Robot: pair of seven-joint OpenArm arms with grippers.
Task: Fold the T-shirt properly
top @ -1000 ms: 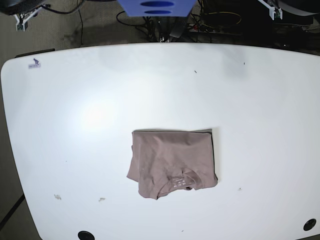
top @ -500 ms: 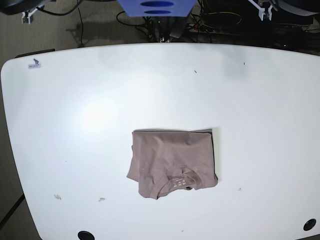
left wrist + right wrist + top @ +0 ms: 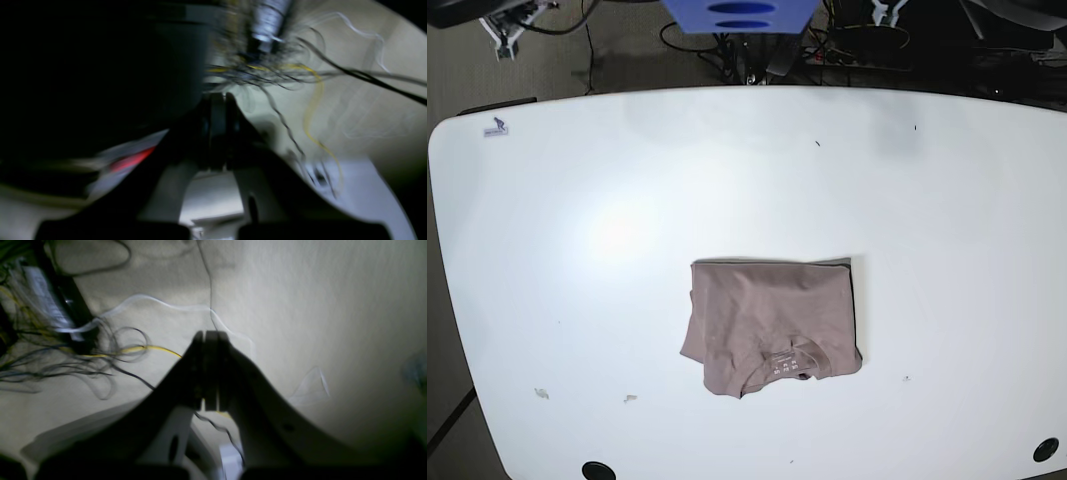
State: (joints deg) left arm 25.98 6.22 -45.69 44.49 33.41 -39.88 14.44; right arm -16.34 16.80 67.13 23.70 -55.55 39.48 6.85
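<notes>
**T-shirt folded on table, both grippers closed and empty**

I see the T-shirt point(image 3: 772, 328) lying as a compact folded rectangle on the white table point(image 3: 947, 230), slightly toward the near edge, neck label facing up. My left gripper point(image 3: 218, 100) has its jaws pressed together, holding nothing, over floor cables point(image 3: 300, 76). My right gripper point(image 3: 210, 336) is likewise closed and empty above the floor.

1. The white table point(image 3: 947, 250) lies bare on all sides of the folded T-shirt point(image 3: 772, 325).
2. Tangled cables point(image 3: 717, 45) lie beyond the far edge.
</notes>
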